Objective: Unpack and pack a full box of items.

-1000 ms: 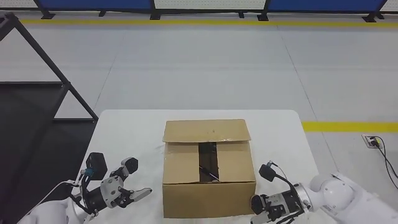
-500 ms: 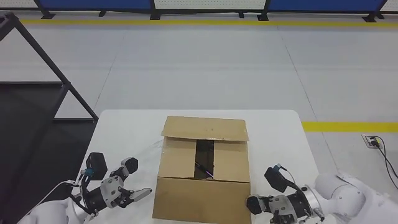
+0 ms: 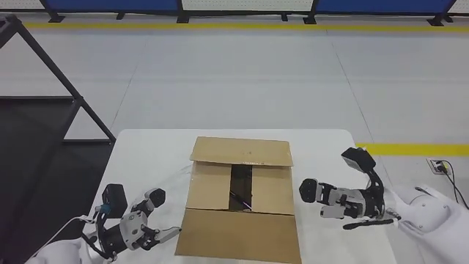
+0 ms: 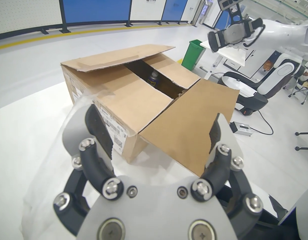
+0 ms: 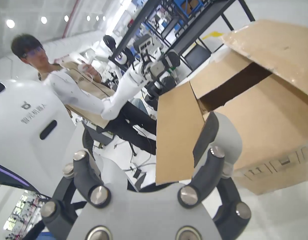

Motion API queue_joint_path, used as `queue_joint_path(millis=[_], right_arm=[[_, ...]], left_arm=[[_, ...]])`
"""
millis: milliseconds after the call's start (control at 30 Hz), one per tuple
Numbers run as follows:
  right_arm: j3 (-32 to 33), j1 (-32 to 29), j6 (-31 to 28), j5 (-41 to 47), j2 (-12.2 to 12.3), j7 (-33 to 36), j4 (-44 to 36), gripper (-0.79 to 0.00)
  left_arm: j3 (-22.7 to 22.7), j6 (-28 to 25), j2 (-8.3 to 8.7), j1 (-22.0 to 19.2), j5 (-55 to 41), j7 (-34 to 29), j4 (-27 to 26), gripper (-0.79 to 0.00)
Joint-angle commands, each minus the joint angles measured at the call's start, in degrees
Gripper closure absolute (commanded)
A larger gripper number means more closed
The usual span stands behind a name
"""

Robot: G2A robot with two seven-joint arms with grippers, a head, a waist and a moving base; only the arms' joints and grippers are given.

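Note:
A brown cardboard box (image 3: 242, 191) stands mid-table. Its near flap (image 3: 238, 236) is folded out flat toward me, and the far flap (image 3: 242, 150) is slightly raised. A dark gap (image 3: 243, 187) runs between the two side flaps, and a dark blue can (image 4: 153, 77) shows inside it. My left gripper (image 3: 165, 214) sits low at the box's near left corner, open, with the near flap's corner (image 4: 191, 131) close to one finger (image 4: 219, 136). My right gripper (image 3: 333, 205) hangs open in the air off the box's right side, holding nothing.
The white table (image 3: 146, 161) has bare room to the left, right and behind the box. A black metal rack (image 3: 44, 117) stands off the table's left side. The floor beyond carries yellow lines and blue panels.
The box's near flap swung open toward me. My right gripper rose from the box's near right corner and moved up and to the right. The left gripper shifted slightly nearer.

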Motion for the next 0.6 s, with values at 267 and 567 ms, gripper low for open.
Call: queue_joint_path(millis=[267, 567], right_arm=[[-0.04, 0.01, 0.01, -1.01, 0.02, 0.07, -0.05, -0.785], [0.9, -0.8, 14.76, 12.78, -3.35, -4.78, 5.08, -0.785]], left_arm=[[-0.42, -1.93, 0.25, 0.79, -0.08, 1.23, -0.32, -0.785], [-0.79, -0.95, 0.4, 2.02, 0.47, 4.17, -1.75, -0.785]])
